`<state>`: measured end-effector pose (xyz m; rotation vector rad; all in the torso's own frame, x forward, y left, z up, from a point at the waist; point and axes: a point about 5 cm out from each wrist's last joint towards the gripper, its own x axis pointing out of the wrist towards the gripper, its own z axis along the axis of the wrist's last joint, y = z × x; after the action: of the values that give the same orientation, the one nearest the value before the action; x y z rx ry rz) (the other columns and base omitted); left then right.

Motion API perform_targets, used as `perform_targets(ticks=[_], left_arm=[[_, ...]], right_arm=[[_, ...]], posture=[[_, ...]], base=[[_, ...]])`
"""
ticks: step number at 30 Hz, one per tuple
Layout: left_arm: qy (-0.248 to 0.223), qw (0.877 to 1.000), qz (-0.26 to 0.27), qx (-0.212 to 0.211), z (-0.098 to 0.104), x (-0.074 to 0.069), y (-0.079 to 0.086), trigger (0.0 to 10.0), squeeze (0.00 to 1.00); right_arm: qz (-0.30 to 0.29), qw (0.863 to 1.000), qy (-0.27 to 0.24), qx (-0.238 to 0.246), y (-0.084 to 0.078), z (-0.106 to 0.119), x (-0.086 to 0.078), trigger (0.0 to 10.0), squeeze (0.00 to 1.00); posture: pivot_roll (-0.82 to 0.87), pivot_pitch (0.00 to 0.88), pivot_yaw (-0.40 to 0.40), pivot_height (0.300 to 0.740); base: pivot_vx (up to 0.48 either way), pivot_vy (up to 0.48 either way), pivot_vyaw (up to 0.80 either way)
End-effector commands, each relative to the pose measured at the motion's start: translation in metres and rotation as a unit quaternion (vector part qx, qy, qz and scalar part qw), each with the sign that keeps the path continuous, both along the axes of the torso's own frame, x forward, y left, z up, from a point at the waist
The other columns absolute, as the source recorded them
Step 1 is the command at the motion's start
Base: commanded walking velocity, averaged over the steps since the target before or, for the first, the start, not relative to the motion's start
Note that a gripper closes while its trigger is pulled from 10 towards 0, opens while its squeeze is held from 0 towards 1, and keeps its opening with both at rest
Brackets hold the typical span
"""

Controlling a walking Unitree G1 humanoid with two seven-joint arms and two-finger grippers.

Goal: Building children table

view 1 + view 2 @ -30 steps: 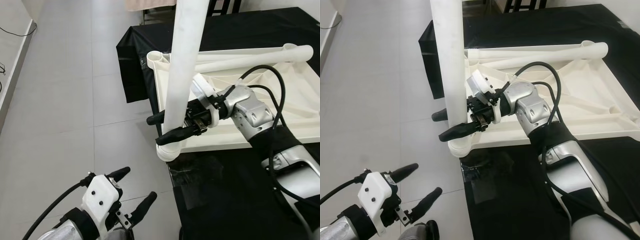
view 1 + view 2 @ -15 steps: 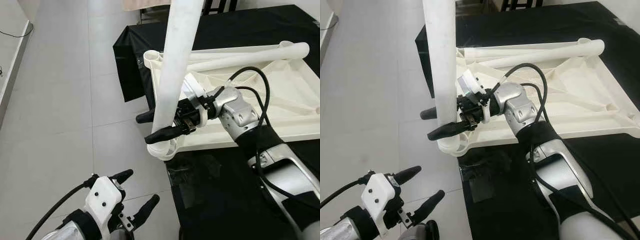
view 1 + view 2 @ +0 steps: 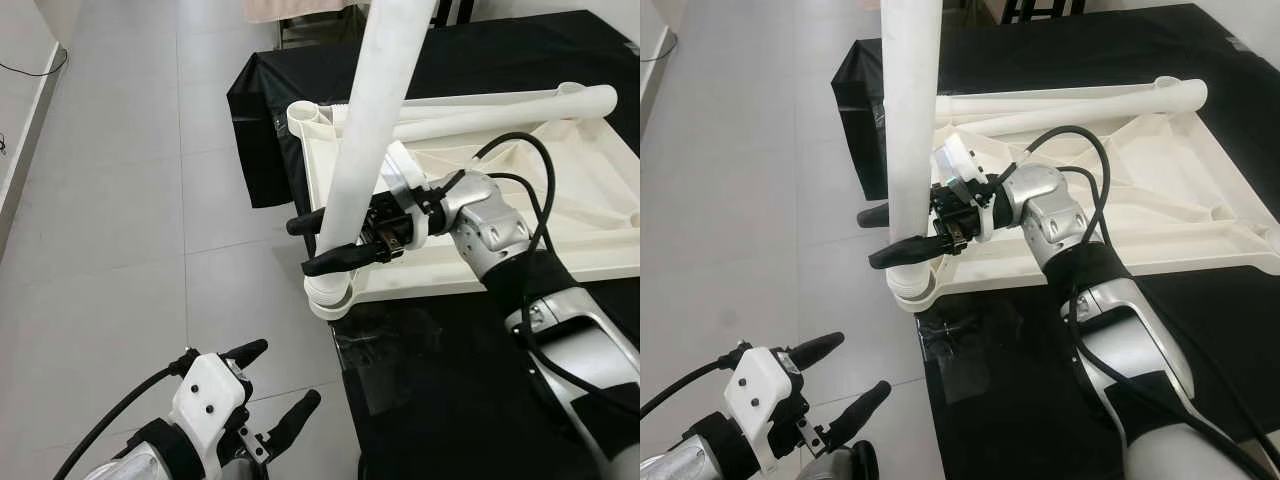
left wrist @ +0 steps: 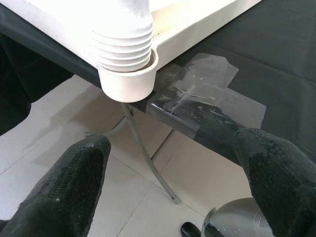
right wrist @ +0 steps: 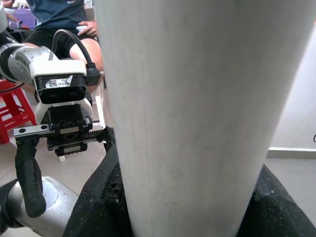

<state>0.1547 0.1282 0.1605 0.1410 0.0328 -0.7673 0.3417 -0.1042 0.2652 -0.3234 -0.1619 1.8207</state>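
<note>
An upturned white plastic tabletop (image 3: pixel 600 262) lies on a black-draped table. A white table leg (image 3: pixel 375 130) stands in the round corner socket (image 3: pixel 330 296) at the near left corner, leaning slightly. My right gripper (image 3: pixel 318 247) is shut on the leg just above the socket, one finger on each side. In the left wrist view the leg's ribbed end (image 4: pixel 123 44) sits in the socket cup (image 4: pixel 126 79), ribs showing above the rim. My left gripper (image 3: pixel 282 374) hangs open low over the floor, below and left of the socket.
A second white leg (image 3: pixel 500 103) lies along the tabletop's far edge. Clear tape (image 4: pixel 202 98) is stuck on the black cloth near the socket. Grey tiled floor (image 3: pixel 120 200) stretches to the left. A seated person (image 5: pixel 64 19) and a red stool (image 5: pixel 12 108) show behind.
My right gripper, still shut on the leg, has shifted a little to the right and the leg's top now leans further right. The left gripper has stayed put.
</note>
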Motion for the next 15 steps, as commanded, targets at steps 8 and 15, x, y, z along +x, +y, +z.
perform_targets(ticks=[8, 15], left_arm=[[0.007, 1.0, -0.005, 0.011, -0.0025, -0.0022, 0.0012, 10.0, 0.0], [0.006, 1.0, -0.005, 0.011, -0.0022, -0.0021, 0.0013, 10.0, 0.0]], right_arm=[[0.0, 1.0, 0.021, -0.015, -0.0033, -0.0159, -0.0026, 10.0, 0.0], [0.006, 0.999, 0.023, -0.023, -0.0018, -0.0198, -0.0045, 10.0, 0.0]], posture=[[0.11, 0.268, -0.004, 0.74], [0.11, 0.271, -0.004, 0.74]], base=[[0.0, 0.0, 0.0], [0.0, 0.0, 0.0]])
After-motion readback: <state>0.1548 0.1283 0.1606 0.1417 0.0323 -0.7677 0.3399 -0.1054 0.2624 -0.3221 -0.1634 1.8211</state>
